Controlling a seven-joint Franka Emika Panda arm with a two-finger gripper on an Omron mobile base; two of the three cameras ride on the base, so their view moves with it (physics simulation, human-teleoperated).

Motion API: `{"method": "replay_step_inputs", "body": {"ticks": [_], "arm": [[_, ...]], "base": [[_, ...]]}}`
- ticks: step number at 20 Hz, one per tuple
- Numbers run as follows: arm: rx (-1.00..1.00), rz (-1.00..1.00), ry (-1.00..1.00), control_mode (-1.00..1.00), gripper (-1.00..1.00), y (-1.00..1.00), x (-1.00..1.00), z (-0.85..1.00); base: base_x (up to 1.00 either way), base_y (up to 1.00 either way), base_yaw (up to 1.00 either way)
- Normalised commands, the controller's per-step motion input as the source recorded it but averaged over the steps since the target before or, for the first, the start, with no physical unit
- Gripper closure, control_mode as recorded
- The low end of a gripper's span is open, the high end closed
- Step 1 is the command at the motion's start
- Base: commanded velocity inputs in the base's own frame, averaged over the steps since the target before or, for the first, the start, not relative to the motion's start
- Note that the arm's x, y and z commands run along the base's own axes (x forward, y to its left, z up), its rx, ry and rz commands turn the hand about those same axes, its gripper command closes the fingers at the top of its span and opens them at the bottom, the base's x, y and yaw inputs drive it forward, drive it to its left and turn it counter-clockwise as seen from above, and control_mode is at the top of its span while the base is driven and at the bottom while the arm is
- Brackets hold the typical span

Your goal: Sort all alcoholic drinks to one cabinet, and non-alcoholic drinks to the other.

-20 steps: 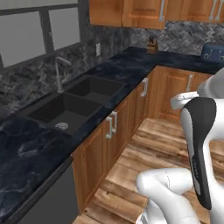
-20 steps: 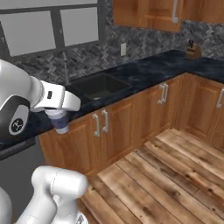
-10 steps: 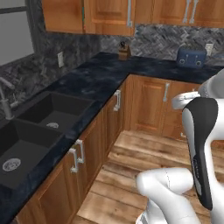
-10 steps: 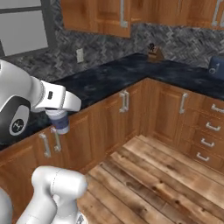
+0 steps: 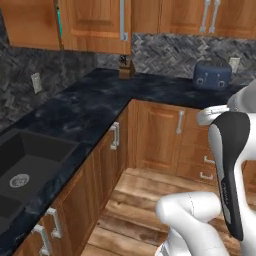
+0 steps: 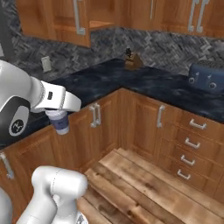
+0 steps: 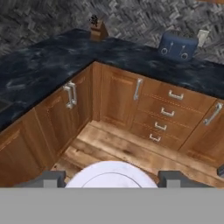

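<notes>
Item: small lidded cup (image 6: 58, 122), pale with dark sleeve, gripped upright in my claw (image 6: 56, 114) so nothing spills, jaws closed on it near the lid. I carry it low beside the tabletop (image 6: 144, 83), below the open wall cabinet (image 6: 61, 19), presumably its destination.

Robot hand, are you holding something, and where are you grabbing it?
Yes. The pincer is closed on the small pale lidded cup. Its fingers press the two sides near the white lid, and the dark sleeve hangs below.

Cup (image 7: 110, 175) cut off below its white lid in the hand view, teal bottle (image 5: 59, 24) mostly hidden behind the cabinet door (image 5: 95, 25), sink (image 5: 25, 165) cut by the left edge
</notes>
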Motion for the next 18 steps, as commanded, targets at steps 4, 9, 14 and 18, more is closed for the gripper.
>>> {"method": "replay_step_inputs", "body": {"ticks": [4, 9, 14, 18], "arm": [[0.0, 0.0, 0.0, 1.0, 1.0, 0.0, 0.0, 0.0], [0.0, 0.0, 0.0, 1.0, 1.0, 0.0, 0.0, 0.0], [0.0, 0.0, 0.0, 1.0, 1.0, 0.0, 0.0, 0.0], [0.0, 0.0, 0.0, 1.0, 1.0, 0.0, 0.0, 0.0]], "base": [[0.9, -0.72, 0.29], [0.69, -0.43, 0.62], [0.44, -0.49, 0.57], [0.36, -0.51, 0.54]]}}
